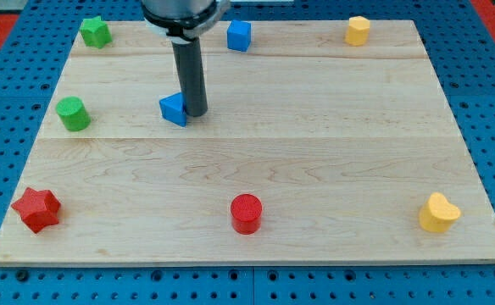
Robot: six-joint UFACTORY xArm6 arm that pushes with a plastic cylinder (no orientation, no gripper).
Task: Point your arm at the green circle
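Note:
The green circle (73,113) is a short green cylinder near the board's left edge, in the upper half. My tip (196,113) is the lower end of a dark rod that comes down from the view's top. It stands well to the right of the green circle. It touches the right side of a blue triangular block (173,109).
A green star (96,32) lies at the top left, a blue cube (239,36) at top centre, a yellow block (358,30) at top right. A red star (36,209) sits at bottom left, a red cylinder (247,213) at bottom centre, a yellow heart (438,213) at bottom right.

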